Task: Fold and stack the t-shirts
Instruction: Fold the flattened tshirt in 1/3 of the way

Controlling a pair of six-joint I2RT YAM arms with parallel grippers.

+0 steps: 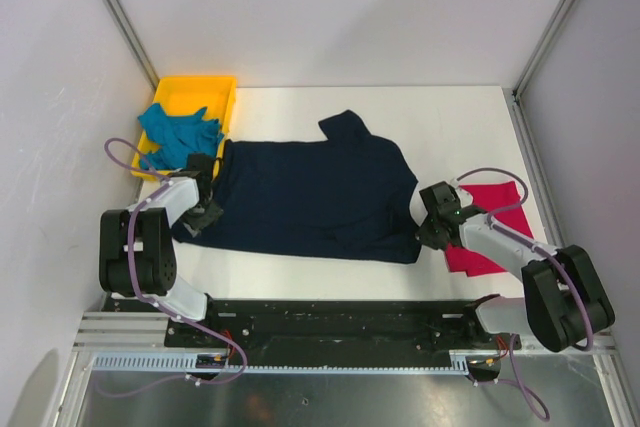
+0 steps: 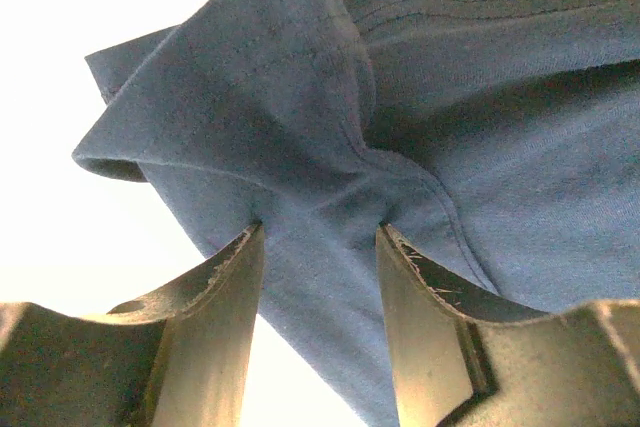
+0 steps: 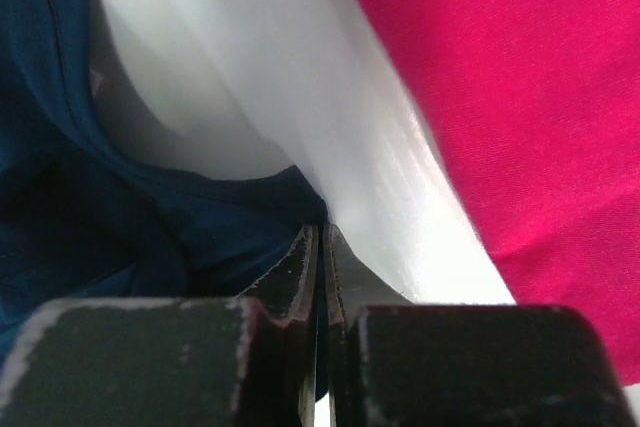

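- The white tabletop (image 1: 300, 272) sits between pale walls.
- The navy t-shirt (image 1: 315, 197) lies spread in the middle.
- The yellow tray (image 1: 200, 92) holds the teal t-shirt (image 1: 178, 134); the pink t-shirt (image 1: 490, 217) lies at the right.
- The left end effector (image 2: 318, 247) is part open over the navy cloth.
- The right end effector (image 3: 320, 247) is clenched on its edge.

The navy t-shirt (image 1: 315, 197) is showing a plain dark blue, with no print, and in the left wrist view its stitched hems are reading as a slightly lighter, greyer blue. The crimson-pink t-shirt (image 1: 482, 230) is glowing a solid, unpatterned pink-red. The teal t-shirt (image 1: 180, 135) is looking plain blue-green against the bright yellow tray (image 1: 215, 87). The desk (image 1: 440, 117) is appearing plain white. The left gripper (image 1: 207, 209) and right gripper (image 1: 428, 230) are showing black jaws with pale scuffed edges, on arms that are looking light grey with black joints. Lilac cables (image 1: 125, 152) are looping beside the arms.
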